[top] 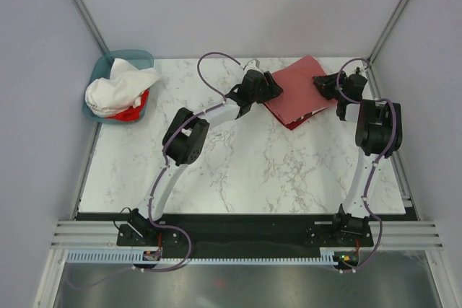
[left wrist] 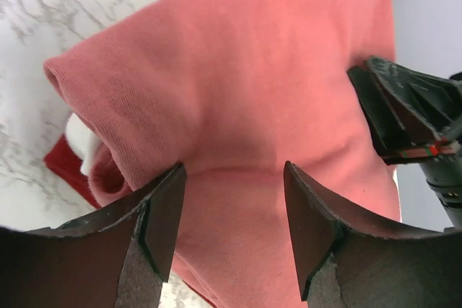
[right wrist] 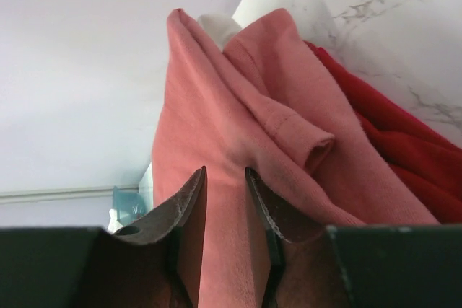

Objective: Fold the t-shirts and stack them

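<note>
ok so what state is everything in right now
salmon t-shirt, folded, topping the stack
red t-shirt, flat beneath it
white t-shirts, crumpled in the teal basket
teal basket, upright, full
left gripper, open over the salmon t-shirt
right gripper, slightly open over the salmon t-shirt's edge

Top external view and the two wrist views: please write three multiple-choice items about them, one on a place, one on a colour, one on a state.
1. The teal basket stands at which part of the table? A far left corner; B near right corner; C middle.
2. The top t-shirt at the far right is: A white; B salmon-red; C black.
3. The jaws of the left gripper are: A pressed together; B apart; C hidden.

Key: 1 A, the top view shows it in the far left corner. 2 B, both wrist views show salmon-red cloth on top. 3 B, the left wrist view shows a clear gap between them.
</note>
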Controlling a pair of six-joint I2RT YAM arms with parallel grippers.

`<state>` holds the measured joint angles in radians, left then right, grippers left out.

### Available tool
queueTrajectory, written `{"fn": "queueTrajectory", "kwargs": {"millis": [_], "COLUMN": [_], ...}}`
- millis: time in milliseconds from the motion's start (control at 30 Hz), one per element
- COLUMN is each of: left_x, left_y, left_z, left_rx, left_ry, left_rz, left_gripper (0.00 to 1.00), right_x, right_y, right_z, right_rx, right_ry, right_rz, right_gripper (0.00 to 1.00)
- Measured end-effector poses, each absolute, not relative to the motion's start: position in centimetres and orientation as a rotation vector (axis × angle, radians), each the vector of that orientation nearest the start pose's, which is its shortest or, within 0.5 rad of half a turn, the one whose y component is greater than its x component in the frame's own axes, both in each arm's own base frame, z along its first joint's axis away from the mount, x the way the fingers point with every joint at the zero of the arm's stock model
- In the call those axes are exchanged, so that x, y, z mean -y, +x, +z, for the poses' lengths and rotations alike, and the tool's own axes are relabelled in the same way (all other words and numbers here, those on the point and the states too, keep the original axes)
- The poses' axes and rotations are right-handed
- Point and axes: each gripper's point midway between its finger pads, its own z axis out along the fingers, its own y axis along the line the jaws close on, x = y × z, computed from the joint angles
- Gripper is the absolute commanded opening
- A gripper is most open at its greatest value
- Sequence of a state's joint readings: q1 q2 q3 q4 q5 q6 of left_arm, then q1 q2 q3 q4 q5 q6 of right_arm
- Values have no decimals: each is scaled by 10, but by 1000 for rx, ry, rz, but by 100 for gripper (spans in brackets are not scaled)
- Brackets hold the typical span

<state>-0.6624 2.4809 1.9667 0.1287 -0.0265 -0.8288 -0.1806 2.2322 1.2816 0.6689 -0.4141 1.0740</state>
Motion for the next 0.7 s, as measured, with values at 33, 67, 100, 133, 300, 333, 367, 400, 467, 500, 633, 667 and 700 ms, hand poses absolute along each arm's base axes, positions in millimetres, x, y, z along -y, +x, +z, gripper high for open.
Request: {"fn": "queueTrajectory", "kwargs": {"millis": [33, 67, 100, 133, 300, 333, 367, 400, 467, 500, 633, 667, 700], "left_x": [444, 442, 440, 439, 427, 426, 424, 423, 417, 415, 395, 389, 381], "left_y": [531, 533, 534, 533, 524, 523, 522, 521, 519, 517, 508, 507, 507], "left_z": [82, 81, 83, 85, 93, 96, 100, 104, 113, 118, 143, 149, 155], "left_rx": [-2085, -2087, -2083, -2080, -2089, -2086, -2081, -2076, -2068, -2064, -2044, -2040, -2033], "left_ry": [-201, -206, -208, -210, -212, -211, -207, -205, -200, -199, -209, -215, -221], "left_rz": [-935, -936, -935, -933, -903, -898, -895, -889, -881, -879, -886, -886, -890], "left_gripper": [65, 65, 65, 65, 68, 70, 70, 71, 73, 75, 76, 76, 76], "right_x": [1, -1, -2, -4, -13, -17, -21, -26, -43, -53, -91, -97, -101], "right_y": [589, 589, 589, 588, 576, 573, 569, 566, 557, 553, 533, 527, 523], "right_z": [79, 82, 84, 87, 130, 147, 162, 174, 196, 202, 181, 170, 154], "right_rx": [-1735, -1731, -1733, -1739, -1746, -1727, -1710, -1694, -1667, -1662, -1706, -1727, -1746], "right_ry": [877, 867, 859, 846, 773, 748, 723, 700, 641, 613, 577, 589, 609], "right_rz": [995, 997, 994, 984, 939, 941, 946, 954, 983, 1001, 1071, 1088, 1104], "right_gripper": [37, 41, 42, 43, 43, 43, 43, 43, 43, 43, 43, 43, 43]}}
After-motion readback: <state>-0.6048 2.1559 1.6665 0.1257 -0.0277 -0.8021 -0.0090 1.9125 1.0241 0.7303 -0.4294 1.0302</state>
